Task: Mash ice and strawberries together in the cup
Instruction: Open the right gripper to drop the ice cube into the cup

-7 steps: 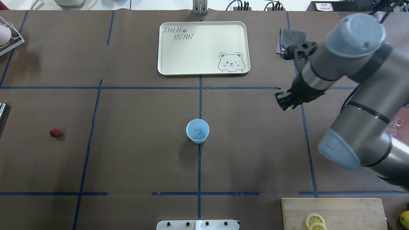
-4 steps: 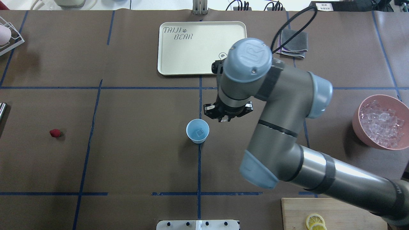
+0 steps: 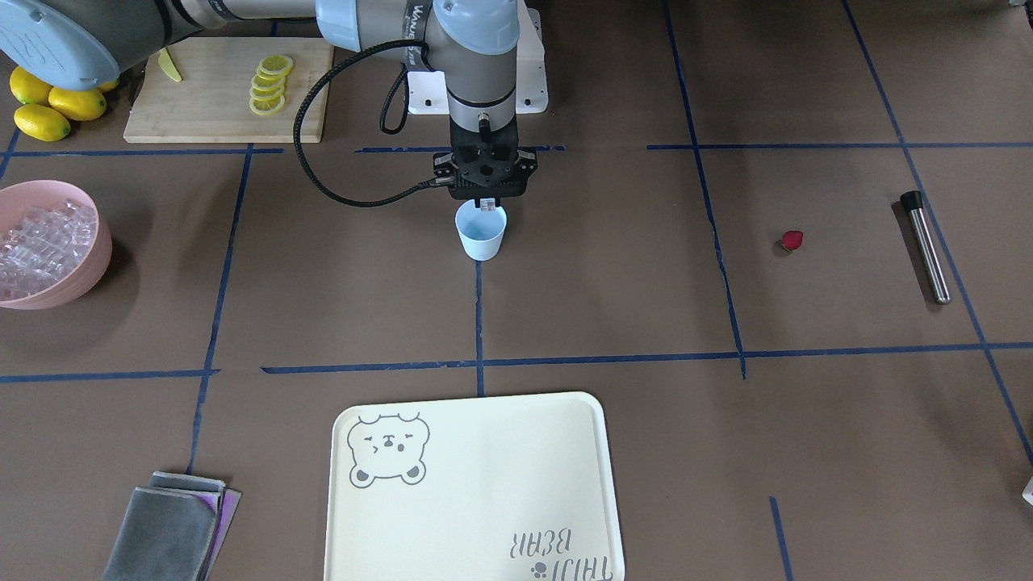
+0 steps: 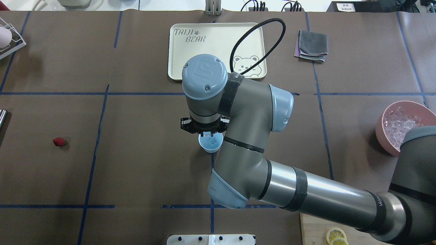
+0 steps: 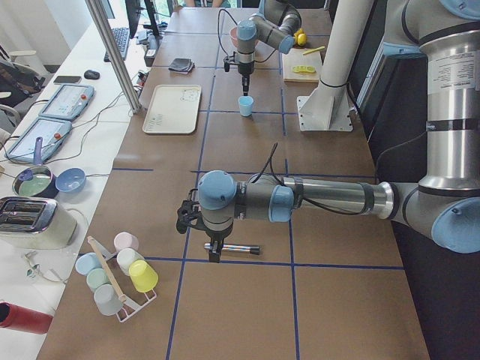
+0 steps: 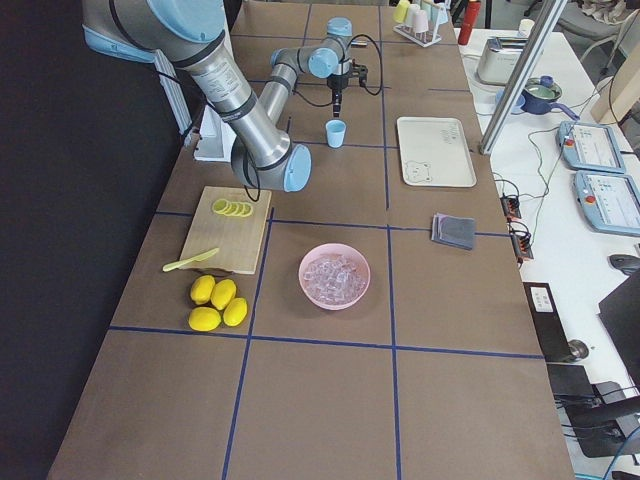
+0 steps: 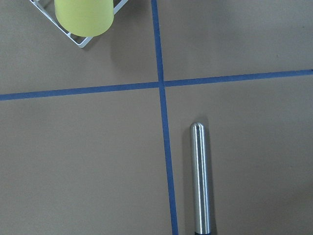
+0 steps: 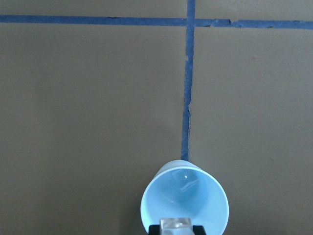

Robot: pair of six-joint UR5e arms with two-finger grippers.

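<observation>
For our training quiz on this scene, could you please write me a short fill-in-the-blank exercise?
1. The right gripper holds an ice cube over the pale ___ cup.
2. The strawberry lies on the table, not yet in the ___.
3. The pink bowl holds a heap of ___.
Missing words: blue; cup; ice.

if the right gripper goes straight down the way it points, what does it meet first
The cup. The right gripper points down over its mouth, shut on an ice cube, so the cube would likely go inside first; height unclear.
</observation>
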